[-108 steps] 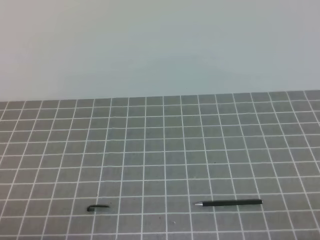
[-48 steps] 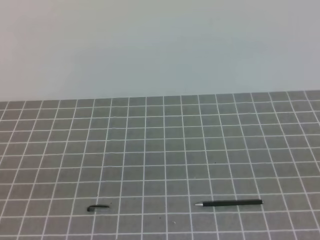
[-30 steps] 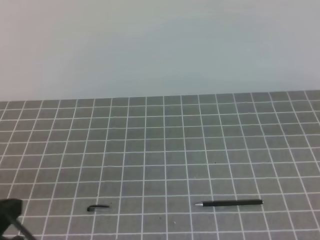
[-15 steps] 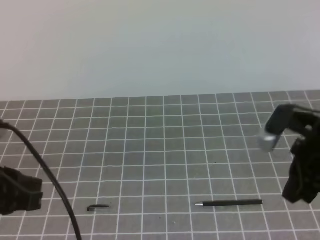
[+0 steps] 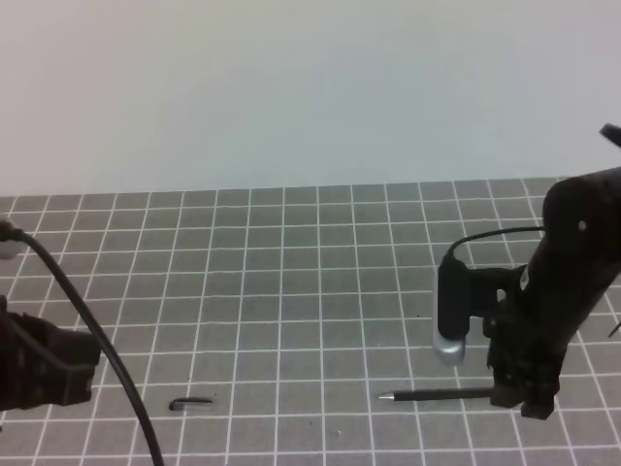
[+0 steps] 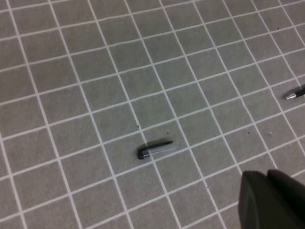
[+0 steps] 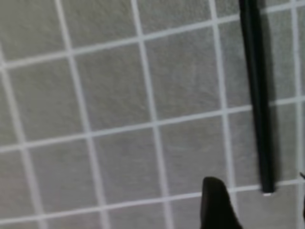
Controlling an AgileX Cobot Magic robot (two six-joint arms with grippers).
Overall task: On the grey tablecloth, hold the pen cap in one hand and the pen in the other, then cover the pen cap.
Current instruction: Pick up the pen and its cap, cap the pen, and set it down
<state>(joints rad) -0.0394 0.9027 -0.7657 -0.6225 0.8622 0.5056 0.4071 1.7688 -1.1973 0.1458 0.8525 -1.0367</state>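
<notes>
From above: right gripper now lowered over the blunt end of the pen, so pickup looks imminent; left gripper newly in, well left of the pen cap, both flat on the grey tablecloth. Left wrist: pressed shut, cap untouched, open cloth around it. Right wrist: spread wide, one finger left of the pen, nothing pinched, bare cloth leftward.
</notes>
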